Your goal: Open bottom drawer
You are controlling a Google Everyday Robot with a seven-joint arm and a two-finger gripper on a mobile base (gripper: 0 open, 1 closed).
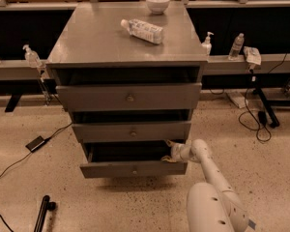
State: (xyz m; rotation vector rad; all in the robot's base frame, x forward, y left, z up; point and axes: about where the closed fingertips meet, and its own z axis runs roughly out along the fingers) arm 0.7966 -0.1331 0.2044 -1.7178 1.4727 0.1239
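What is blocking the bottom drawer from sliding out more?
Nothing I can see. The hand is at the top right corner of the bottom drawer, which sits partly out. Only speckled floor lies in front of it; the black power adapter lies off to the left, out of its path.
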